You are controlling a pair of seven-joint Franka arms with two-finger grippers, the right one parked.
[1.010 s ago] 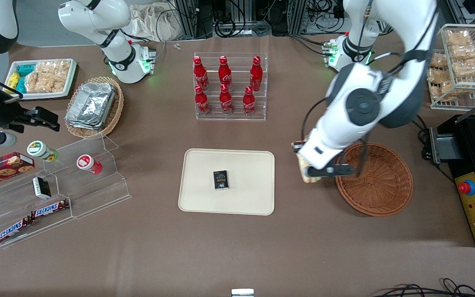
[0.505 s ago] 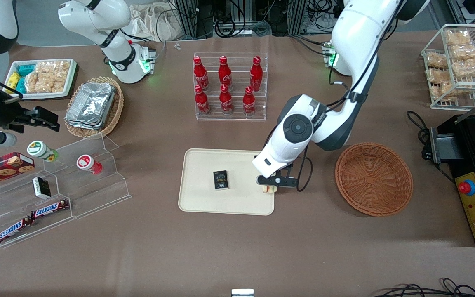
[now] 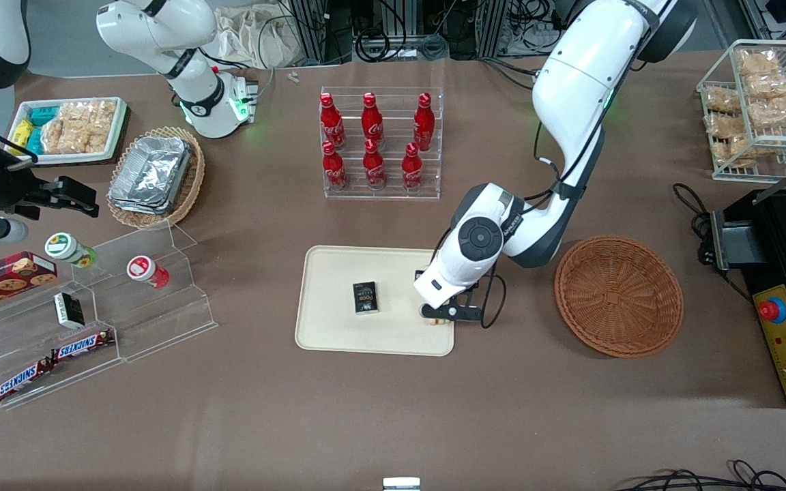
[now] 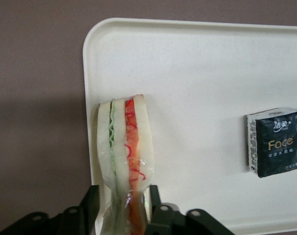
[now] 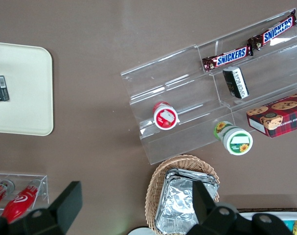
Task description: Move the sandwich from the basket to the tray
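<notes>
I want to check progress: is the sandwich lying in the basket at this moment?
No, the basket holds nothing, and the sandwich is between the opened fingers at the edge of the tray.

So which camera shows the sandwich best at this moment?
The left wrist view: the sandwich is left of the middle, bread and red and green layers clear, between the opened fingers at the tray's edge. The front view shows only a pale sliver under the gripper. The right wrist view misses it entirely.
</notes>
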